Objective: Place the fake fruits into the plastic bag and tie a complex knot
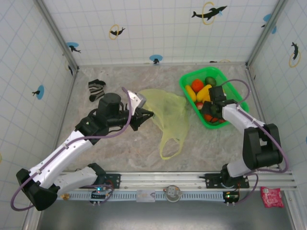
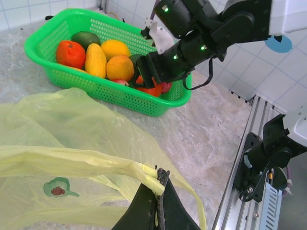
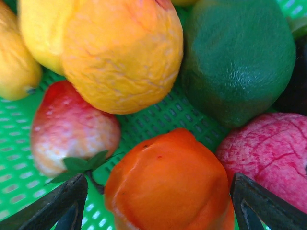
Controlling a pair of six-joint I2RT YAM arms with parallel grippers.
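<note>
While the right gripper (image 3: 160, 211) stands wide open, its two dark fingers flank a squat orange-red plastic fruit (image 3: 168, 182). I cannot tell whether the fingers touch the fruit. Judgement: no grasp made yet.

- Around that fruit, all touching or nearly so: a pale red fruit with a green leaf (image 3: 72, 129), a wrinkled orange fruit (image 3: 120, 52), a dark green round fruit (image 3: 237, 57) and a pink-red veined fruit (image 3: 268, 153).
- All lie in the bright green perforated plastic basket (image 1: 235, 91) at the far right of the table.

The left gripper (image 2: 159, 187) is closed, pinching a gathered fold at the edge of the thin translucent pale-yellow plastic bag (image 2: 72, 143).
- The bag hangs slack from the left gripper over the grey marbled table (image 1: 124, 153), between the two arms and just left of the basket.
- One loop handle (image 1: 170, 148) trails toward the near edge, untied.
- A striped black-and-white sock (image 1: 96, 88) sits well apart at the far left, not involved.

Progress (judged):
- Done: bag edge secured by the left arm; right arm positioned over the first pick.
- I can make out no fruit through the film or in the mouth of the bag.
- Left: grasp and transfer of every fruit from the basket, then the gathering of the handles and the whole knot.
- The task is at its opening stage.
</note>
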